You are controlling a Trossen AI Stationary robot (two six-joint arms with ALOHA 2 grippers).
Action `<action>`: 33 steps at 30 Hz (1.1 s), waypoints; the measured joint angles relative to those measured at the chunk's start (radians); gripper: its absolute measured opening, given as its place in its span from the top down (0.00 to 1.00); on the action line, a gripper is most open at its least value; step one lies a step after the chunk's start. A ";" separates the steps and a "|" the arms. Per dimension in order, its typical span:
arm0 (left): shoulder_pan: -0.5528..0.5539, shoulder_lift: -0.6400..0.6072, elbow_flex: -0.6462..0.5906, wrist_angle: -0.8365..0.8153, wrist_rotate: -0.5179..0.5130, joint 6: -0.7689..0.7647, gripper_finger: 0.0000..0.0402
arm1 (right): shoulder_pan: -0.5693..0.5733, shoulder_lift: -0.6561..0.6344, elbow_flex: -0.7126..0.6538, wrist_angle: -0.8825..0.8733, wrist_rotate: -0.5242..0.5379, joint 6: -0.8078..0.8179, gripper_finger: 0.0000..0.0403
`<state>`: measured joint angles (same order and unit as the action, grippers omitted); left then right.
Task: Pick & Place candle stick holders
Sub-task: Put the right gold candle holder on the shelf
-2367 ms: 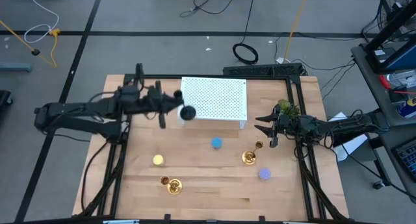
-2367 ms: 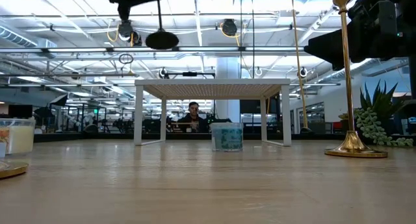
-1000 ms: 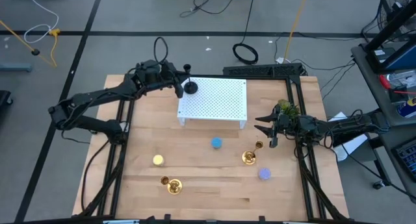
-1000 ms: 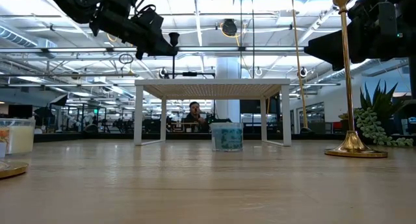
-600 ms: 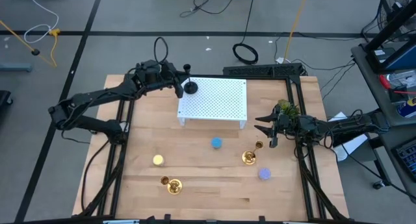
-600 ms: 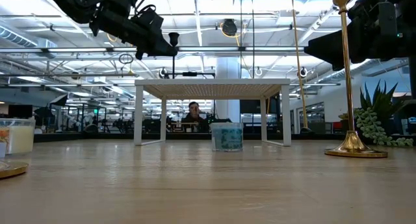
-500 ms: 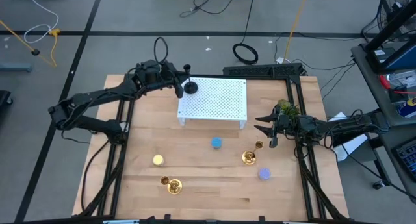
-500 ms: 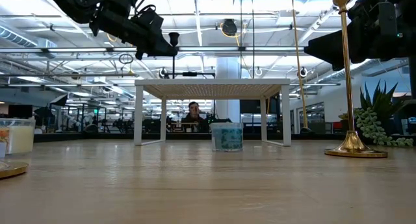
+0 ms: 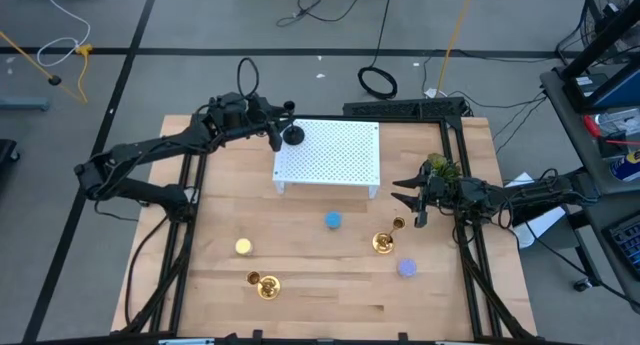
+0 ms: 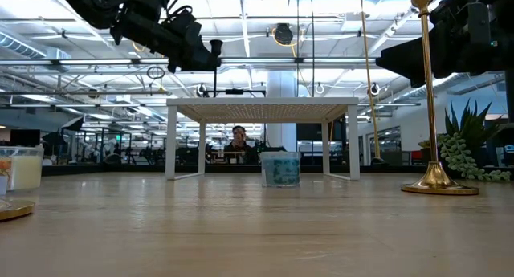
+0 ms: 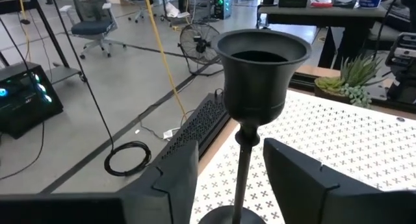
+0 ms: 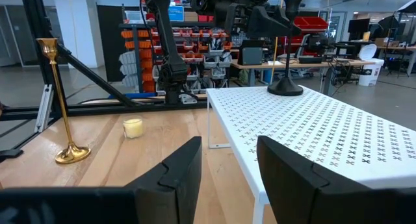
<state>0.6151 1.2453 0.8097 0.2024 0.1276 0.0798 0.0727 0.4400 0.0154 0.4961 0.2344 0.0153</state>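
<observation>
Brass candle stick holder (image 9: 267, 285) lies nearest the table's front edge, well left of and in front of the white perforated stand (image 9: 332, 153), with the yellow piece (image 9: 243, 247) just behind it. Left gripper (image 9: 277, 131) hangs over the stand's far left corner, its fingers (image 11: 175, 178) spread either side of the black candle stick holder (image 9: 291, 133), clear of the slim stem in the left wrist view, so the grip is released. That black holder stands upright with its round base on the stand's perforated top, at the far left corner; the right wrist view shows it (image 12: 286, 62) planted there with the left arm above it. In the low view the left gripper (image 10: 193, 48) sits above the stand's left end (image 10: 185, 108).

In front of the stand, about mid-width, is the blue piece (image 9: 332, 221). Forward of the stand's right front corner the second brass holder (image 9: 384, 241) stands upright, and the lavender piece (image 9: 407, 268) lies just beyond it toward the table's front. Right gripper (image 9: 407, 199) waits right of the stand, level with its front edge, fingers (image 12: 175, 175) parted and holding nothing. A green plant sprig (image 9: 440, 168) sits just behind that gripper, near the table's right edge
</observation>
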 joint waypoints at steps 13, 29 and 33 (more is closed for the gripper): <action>-0.008 -0.129 -0.001 -0.206 0.003 0.082 0.52 | 0.000 0.000 0.000 0.000 -0.003 0.000 0.64; -0.130 -0.357 -0.001 -0.599 0.062 0.178 0.52 | 0.001 0.000 0.000 0.000 -0.004 0.000 0.64; -0.176 -0.365 -0.001 -0.703 0.153 0.184 0.52 | 0.001 0.000 0.000 0.000 -0.004 0.000 0.64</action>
<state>0.4393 0.8807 0.8089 -0.5006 0.2805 0.2638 0.0738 0.4400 0.0154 0.4961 0.2306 0.0154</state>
